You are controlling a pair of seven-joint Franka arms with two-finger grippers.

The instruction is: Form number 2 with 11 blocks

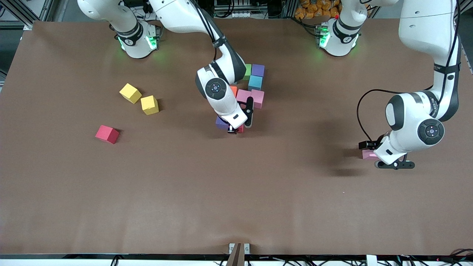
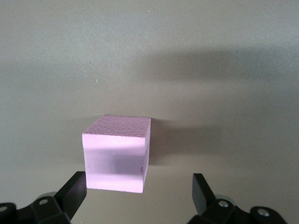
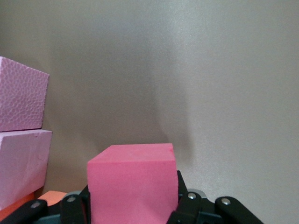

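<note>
A cluster of blocks lies mid-table: green (image 1: 247,71), purple (image 1: 258,70), cyan (image 1: 255,82), orange (image 1: 233,89), two pink (image 1: 243,96) (image 1: 257,98) and a purple one (image 1: 221,123). My right gripper (image 1: 236,129) is shut on a deep pink-red block (image 3: 131,172), held low beside that purple block at the cluster's end nearer the front camera. Both pink blocks (image 3: 21,100) show in the right wrist view. My left gripper (image 2: 138,182) is open, low at the left arm's end of the table. A pink block (image 2: 117,154) lies on the table just ahead of its fingers (image 2: 77,182).
Two yellow cubes (image 1: 130,92) (image 1: 149,105) and a loose red cube (image 1: 107,133) lie toward the right arm's end of the table. The right arm's forearm hangs over part of the cluster.
</note>
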